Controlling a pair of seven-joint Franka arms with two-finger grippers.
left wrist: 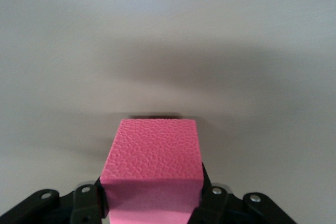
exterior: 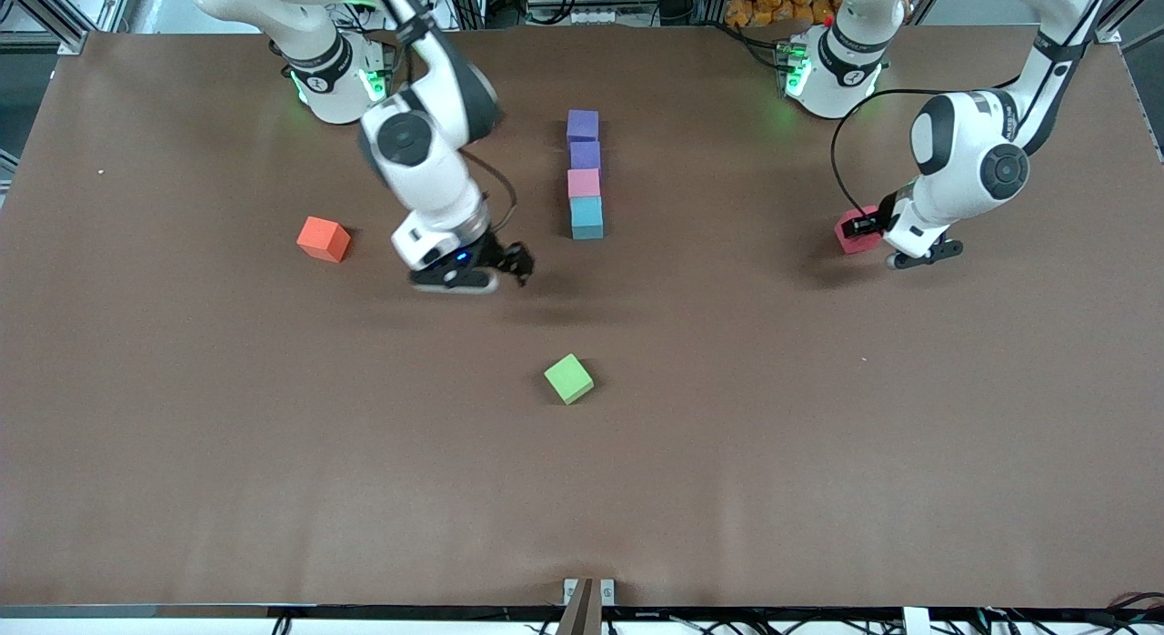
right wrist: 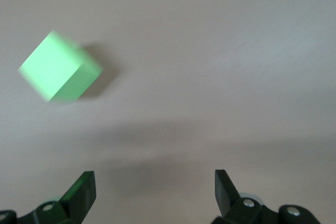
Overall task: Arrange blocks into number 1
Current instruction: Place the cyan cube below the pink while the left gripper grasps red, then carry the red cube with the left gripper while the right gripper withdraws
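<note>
The left gripper [exterior: 864,227] has its jaws clamped on the red block [left wrist: 152,169], the last piece for the column of purple [exterior: 583,125], purple [exterior: 585,155], pink [exterior: 584,183] and blue blocks [exterior: 587,217]. The right gripper [exterior: 509,267], jaws wide and empty, hangs over bare desk [exterior: 818,435] beside the column.

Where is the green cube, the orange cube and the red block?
green cube [exterior: 568,378], front view, on its top face.
orange cube [exterior: 323,238], front view, on its top face.
red block [left wrist: 153,161], left wrist view, on its top face.
</note>
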